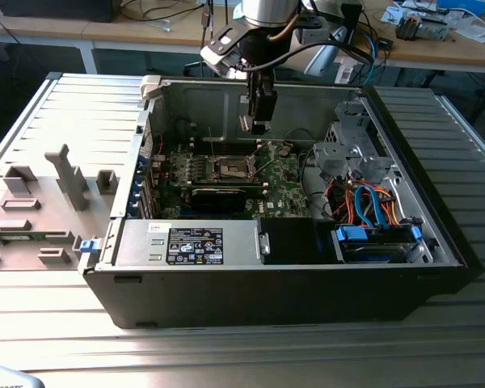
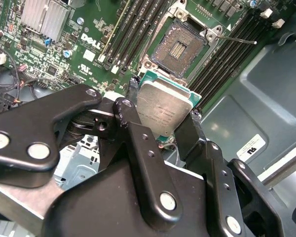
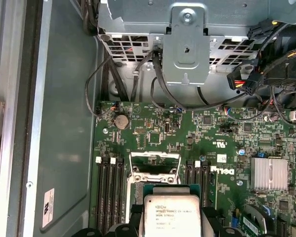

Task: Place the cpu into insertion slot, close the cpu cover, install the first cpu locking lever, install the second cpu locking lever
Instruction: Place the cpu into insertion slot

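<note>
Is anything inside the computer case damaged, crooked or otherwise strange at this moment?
Nothing stands out. The gripper holds the cpu by two opposite edges above the green board. The insertion slot is open and empty, with no visible damage.

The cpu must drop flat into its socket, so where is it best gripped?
By two opposite edges, coming from the metal-lid side, as the gripper holds the cpu: flat and thin, its underside is free for the insertion slot.

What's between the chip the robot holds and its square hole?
In the second wrist view, between the cpu and the insertion slot shows just the slot's own shiny rim; nothing else is in the way.
</note>
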You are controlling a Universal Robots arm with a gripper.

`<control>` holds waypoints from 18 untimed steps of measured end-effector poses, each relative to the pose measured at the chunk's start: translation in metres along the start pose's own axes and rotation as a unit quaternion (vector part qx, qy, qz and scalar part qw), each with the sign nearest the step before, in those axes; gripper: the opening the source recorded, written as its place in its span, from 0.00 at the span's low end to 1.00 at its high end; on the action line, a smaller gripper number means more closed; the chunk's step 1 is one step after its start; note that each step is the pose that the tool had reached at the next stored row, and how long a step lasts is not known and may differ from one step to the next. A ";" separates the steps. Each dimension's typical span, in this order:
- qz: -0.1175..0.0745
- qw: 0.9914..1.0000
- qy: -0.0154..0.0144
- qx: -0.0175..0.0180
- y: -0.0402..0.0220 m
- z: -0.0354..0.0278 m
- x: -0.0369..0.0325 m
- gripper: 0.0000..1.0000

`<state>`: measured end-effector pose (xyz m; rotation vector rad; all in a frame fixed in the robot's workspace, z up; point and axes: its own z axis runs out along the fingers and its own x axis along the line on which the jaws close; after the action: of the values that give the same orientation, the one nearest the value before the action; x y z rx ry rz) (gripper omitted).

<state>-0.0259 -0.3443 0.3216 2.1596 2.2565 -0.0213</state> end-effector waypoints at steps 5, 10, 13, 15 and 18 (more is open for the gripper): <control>0.003 1.000 0.000 0.000 0.0000 0.0000 0.0000 0.54; 0.006 1.000 0.000 0.000 0.0000 0.0000 0.0000 0.54; 0.008 1.000 0.000 0.000 0.0000 0.0000 0.0000 0.54; 0.009 1.000 0.000 0.000 0.0000 0.0000 0.0000 0.54; 0.010 1.000 0.000 0.000 0.0000 0.0000 0.0000 0.54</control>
<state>-0.0259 -0.3443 0.3216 2.1823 2.2348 -0.0216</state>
